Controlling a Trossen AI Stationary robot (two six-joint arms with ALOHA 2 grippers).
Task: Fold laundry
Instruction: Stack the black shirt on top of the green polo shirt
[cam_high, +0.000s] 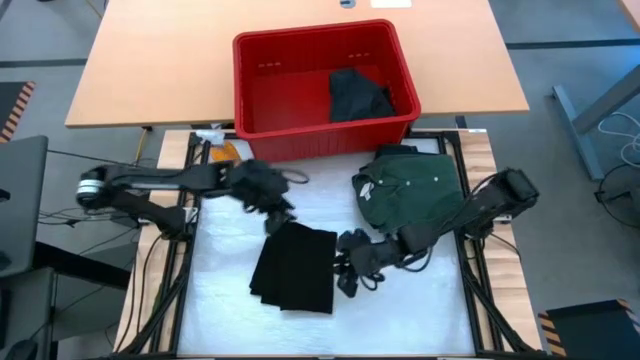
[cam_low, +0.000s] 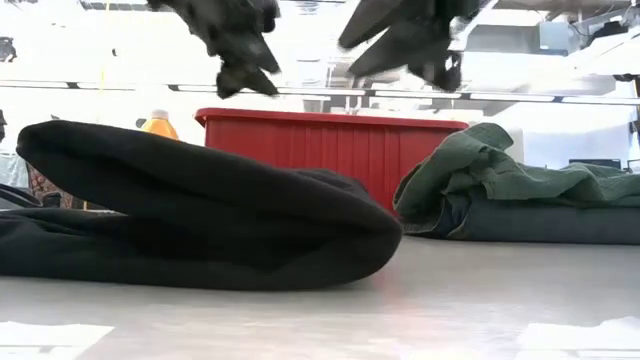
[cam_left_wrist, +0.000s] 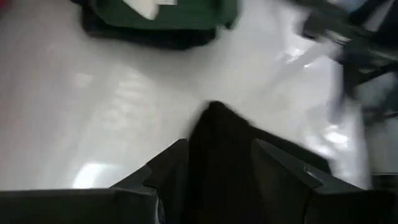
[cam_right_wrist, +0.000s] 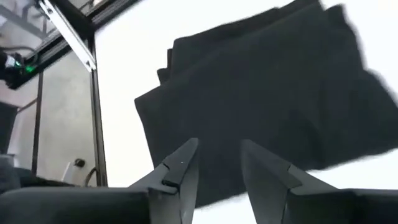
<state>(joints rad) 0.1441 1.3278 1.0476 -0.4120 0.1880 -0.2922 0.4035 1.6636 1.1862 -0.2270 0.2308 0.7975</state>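
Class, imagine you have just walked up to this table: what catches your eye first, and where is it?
The bright red bin at the table's far edge stands out first, with a dark garment inside. In front lie a folded black garment at mid-table and a green shirt to its right, with both grippers raised above them.

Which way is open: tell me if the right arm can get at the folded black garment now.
Probably yes. The right gripper hangs open just beside the folded black garment, nothing lying between them; the green shirt sits behind that arm, out of its path.

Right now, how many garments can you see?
At least 4: folded black garment mid-table, green shirt beside the red bin, dark folded garment under that shirt, dark garment inside the bin. More may be hidden underneath.
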